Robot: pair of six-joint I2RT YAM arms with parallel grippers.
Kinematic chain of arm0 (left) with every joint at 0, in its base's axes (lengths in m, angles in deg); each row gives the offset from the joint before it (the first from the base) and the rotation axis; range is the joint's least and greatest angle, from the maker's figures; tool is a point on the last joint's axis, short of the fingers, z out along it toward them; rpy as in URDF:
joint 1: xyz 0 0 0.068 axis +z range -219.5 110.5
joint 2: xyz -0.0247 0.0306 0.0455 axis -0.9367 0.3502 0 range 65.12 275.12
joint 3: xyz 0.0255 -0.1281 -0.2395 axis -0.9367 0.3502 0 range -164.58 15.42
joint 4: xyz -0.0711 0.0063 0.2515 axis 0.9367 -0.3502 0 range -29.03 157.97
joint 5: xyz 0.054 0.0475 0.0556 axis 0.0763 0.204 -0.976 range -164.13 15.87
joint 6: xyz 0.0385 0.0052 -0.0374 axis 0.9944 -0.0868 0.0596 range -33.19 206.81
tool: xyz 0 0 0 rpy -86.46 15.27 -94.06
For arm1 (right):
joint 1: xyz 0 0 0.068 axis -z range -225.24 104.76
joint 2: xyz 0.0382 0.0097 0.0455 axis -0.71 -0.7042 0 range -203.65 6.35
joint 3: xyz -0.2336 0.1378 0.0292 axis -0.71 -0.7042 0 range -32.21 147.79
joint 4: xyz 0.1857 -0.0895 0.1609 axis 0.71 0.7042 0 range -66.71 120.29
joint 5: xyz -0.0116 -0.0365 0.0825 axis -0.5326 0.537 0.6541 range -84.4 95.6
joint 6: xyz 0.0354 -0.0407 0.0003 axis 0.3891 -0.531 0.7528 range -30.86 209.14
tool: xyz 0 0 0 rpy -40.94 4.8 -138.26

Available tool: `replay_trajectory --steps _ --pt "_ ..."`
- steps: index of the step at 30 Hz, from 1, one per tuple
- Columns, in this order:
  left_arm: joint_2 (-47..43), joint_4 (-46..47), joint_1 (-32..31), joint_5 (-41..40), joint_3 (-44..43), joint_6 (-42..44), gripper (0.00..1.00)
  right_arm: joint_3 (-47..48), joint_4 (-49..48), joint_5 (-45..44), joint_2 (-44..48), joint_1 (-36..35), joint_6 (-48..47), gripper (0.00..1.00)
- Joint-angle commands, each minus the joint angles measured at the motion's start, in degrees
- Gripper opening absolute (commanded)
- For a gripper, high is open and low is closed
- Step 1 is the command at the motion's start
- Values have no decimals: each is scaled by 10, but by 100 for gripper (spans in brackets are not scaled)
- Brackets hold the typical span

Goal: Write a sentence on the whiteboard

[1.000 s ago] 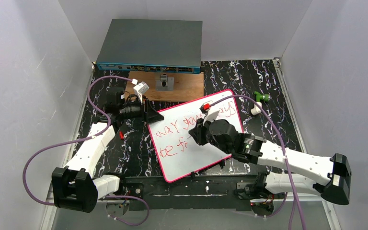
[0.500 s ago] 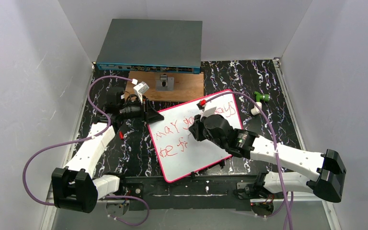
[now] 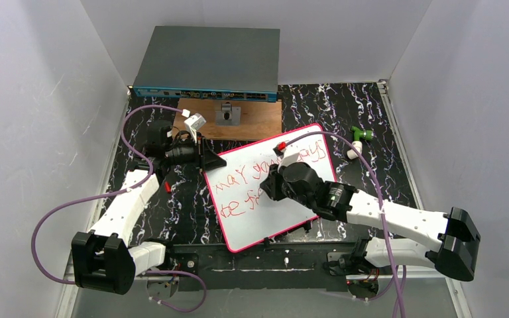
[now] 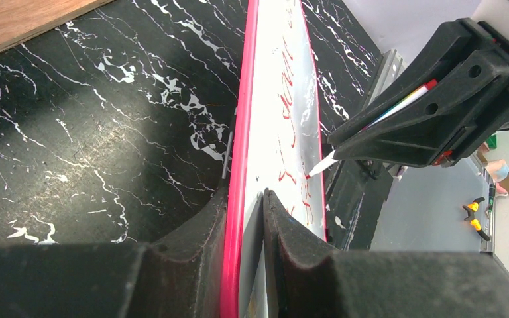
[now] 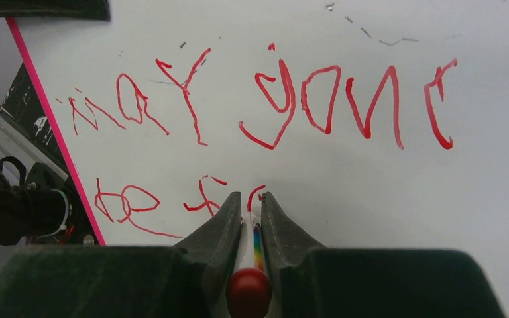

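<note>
Held up slantwise above the middle of the black marbled table (image 3: 185, 205), the whiteboard (image 3: 258, 225) has one corner pointing toward the brown wooden board (image 3: 262, 119) at the back, where a flat grey box (image 3: 205, 59) sits against the wall. From where I stand, the left gripper (image 3: 209, 159) comes in from the left side and has its two dark fingers pressed together on the board's pink-red rim at the upper left edge. The wrist view shows the rim pinched between them (image 4: 242, 199), one finger above the white face and one outside the edge. That edge is lifted off the table. The right gripper (image 3: 273, 189) reaches across the board from the right, its jaws pinching a marker (image 5: 248, 245) with a white barrel, a coloured band and a round red end. The marker's tip rests on the white surface, at the right end of the lower line of writing. The sentence (image 5: 258, 106) is in thin, wobbly red strokes: the upper line reads roughly "may your" and then a "d", with "ays" showing past the arm in the overhead view. The lower line has "be", an "f", and a short hooked stroke right at the tip. A small green object (image 3: 360, 133) lies near the table's far right edge, well apart from the board.
</note>
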Motion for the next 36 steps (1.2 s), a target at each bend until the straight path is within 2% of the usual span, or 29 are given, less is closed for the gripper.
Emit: replay_trajectory --steps 1,11,28,32,36 --pt "-15 4 -1 -73 3 64 0 -32 12 6 10 2 22 1" --pt "-14 4 -1 -73 4 64 0 -66 21 8 22 1 36 1" --pt "-14 4 -1 -74 3 65 0 67 51 -16 23 1 -42 1" --pt "-14 4 -1 -75 3 65 0 75 57 0 54 1 -42 1" --pt "-16 2 -1 -75 3 66 0 56 64 -49 45 9 -52 1"
